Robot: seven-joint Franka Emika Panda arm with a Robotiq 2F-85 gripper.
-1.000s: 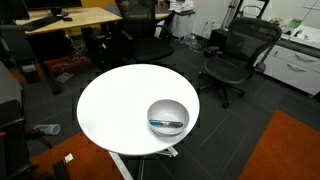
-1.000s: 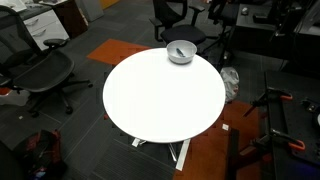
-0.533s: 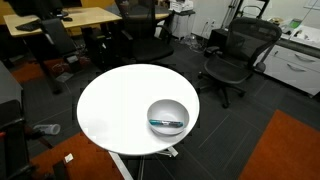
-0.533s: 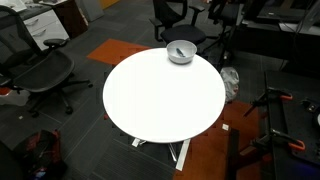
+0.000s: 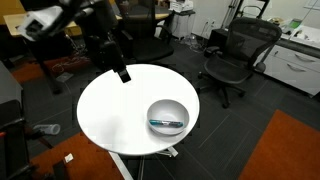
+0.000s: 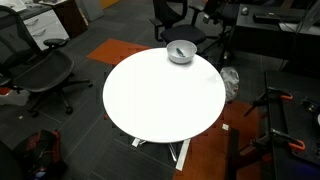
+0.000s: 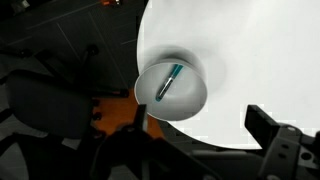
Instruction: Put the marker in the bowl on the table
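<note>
The teal-blue marker (image 5: 167,123) lies inside the white bowl (image 5: 160,107), which stands near the edge of the round white table (image 5: 115,110). In the wrist view the marker (image 7: 170,82) lies aslant in the bowl (image 7: 190,97). My gripper (image 5: 121,73) hangs over the table's far left side, well away from the bowl. Its fingers (image 7: 200,125) stand wide apart with nothing between them. In an exterior view the bowl (image 6: 180,51) sits at the far edge of the table (image 6: 160,100); the gripper shows at the top edge of the picture there.
Black office chairs (image 5: 235,50) stand round the table, with one more (image 6: 40,75) in an exterior view. A wooden desk (image 5: 70,20) is behind. An orange carpet patch (image 5: 285,150) lies on the dark floor.
My arm and gripper have moved over the table's left side in an exterior view; earlier they were at the left of the frame. The bowl and marker have not moved.
</note>
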